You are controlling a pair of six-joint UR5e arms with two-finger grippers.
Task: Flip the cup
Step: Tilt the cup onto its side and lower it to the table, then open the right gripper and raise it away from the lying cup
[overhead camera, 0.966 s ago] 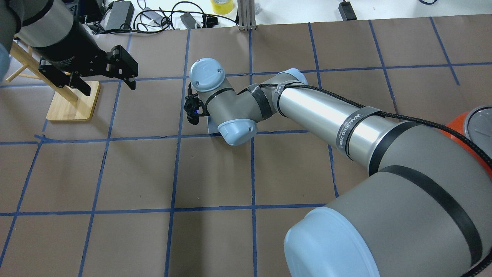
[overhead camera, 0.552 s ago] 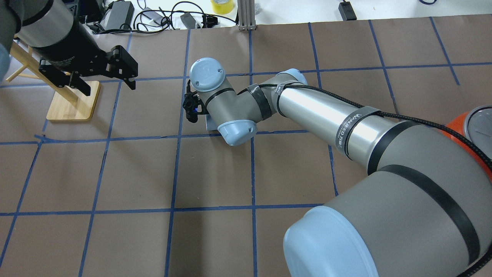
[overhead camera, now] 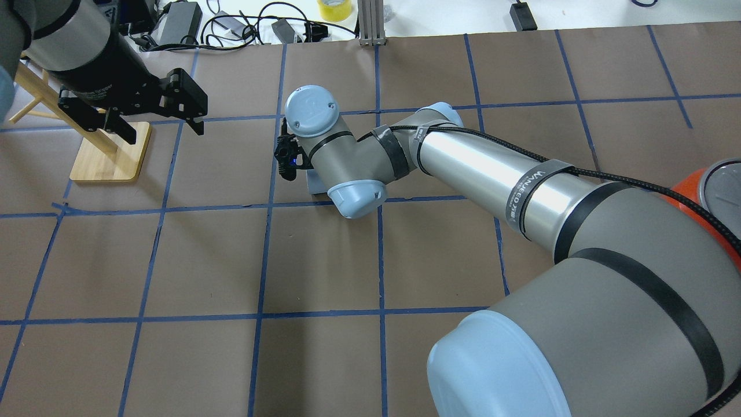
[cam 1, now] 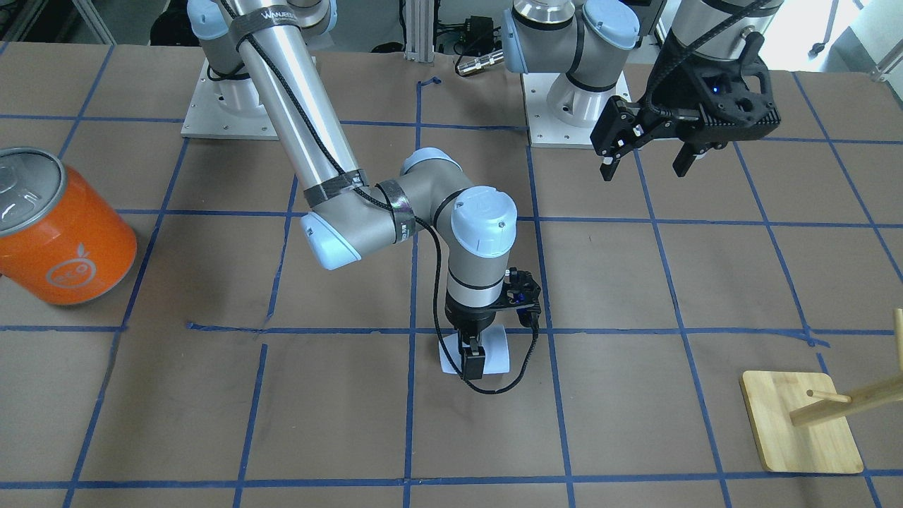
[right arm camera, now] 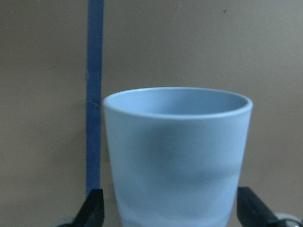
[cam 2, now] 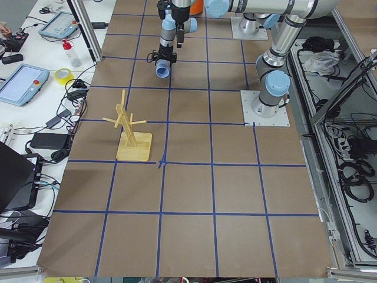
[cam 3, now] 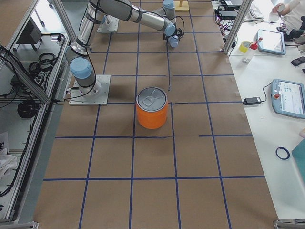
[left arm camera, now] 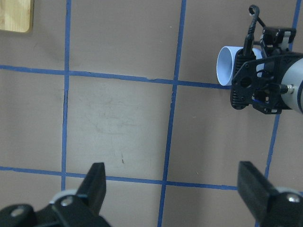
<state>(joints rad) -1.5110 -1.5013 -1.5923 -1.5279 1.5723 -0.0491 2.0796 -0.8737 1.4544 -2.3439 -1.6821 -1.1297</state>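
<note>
The cup (cam 1: 494,349) is a small pale blue tumbler lying on its side near the table's middle, under my right wrist. It also shows in the right wrist view (right arm camera: 177,151), in the left wrist view (left arm camera: 226,66), and partly in the overhead view (overhead camera: 315,184). My right gripper (cam 1: 478,356) points down and is open around the cup, with its fingers (right arm camera: 94,208) on either side of the base end. I cannot tell whether the cup touches the paper. My left gripper (overhead camera: 165,133) is open and empty, held high over the far left, well away from the cup.
A large orange can (cam 1: 60,240) with a silver top stands on the robot's right side. A wooden peg stand (overhead camera: 110,153) sits at the far left, below my left gripper. Cables and a yellow tape roll (overhead camera: 334,8) lie beyond the table's far edge.
My right wrist has shifted slightly away from the robot and to the left, and the cup's visible part has moved with it. The left arm has not moved.
</note>
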